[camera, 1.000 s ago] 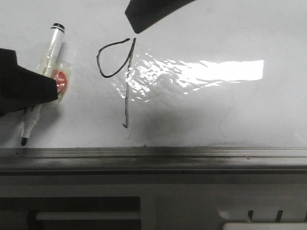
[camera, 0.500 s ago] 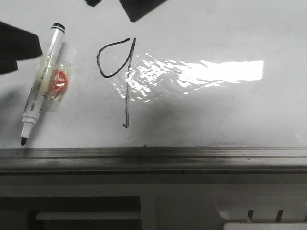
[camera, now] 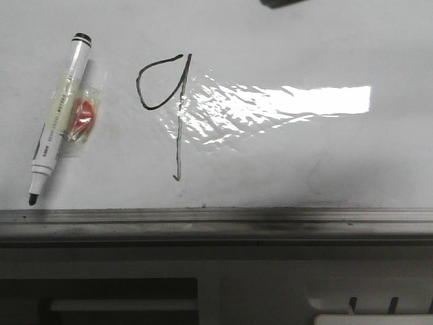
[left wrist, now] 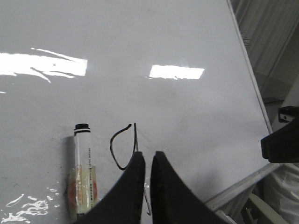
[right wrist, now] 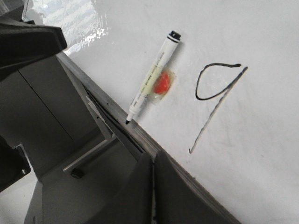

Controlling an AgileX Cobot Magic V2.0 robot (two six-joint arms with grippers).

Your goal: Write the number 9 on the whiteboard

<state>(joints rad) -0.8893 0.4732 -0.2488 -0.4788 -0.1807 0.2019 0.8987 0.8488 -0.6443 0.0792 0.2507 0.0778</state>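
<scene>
A: A hard band of glare lies across the whiteboard (camera: 284, 40), washing into rippled highlights beside the number 9 (camera: 166, 108).

B: In the left wrist view two bright patches reflect overhead light. The grey rail (camera: 216, 223) sits dim and shadowed, and the pictures look soft and grainy.

Two matte black, tapering fingers (left wrist: 135, 186) are being shown on each gripper; a dark, possibly arm, part (camera: 284, 3) is being glimpsed.

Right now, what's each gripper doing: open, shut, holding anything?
Left gripper: shut, empty; the marker lies on the whiteboard.
Right gripper: shut, empty.
</scene>
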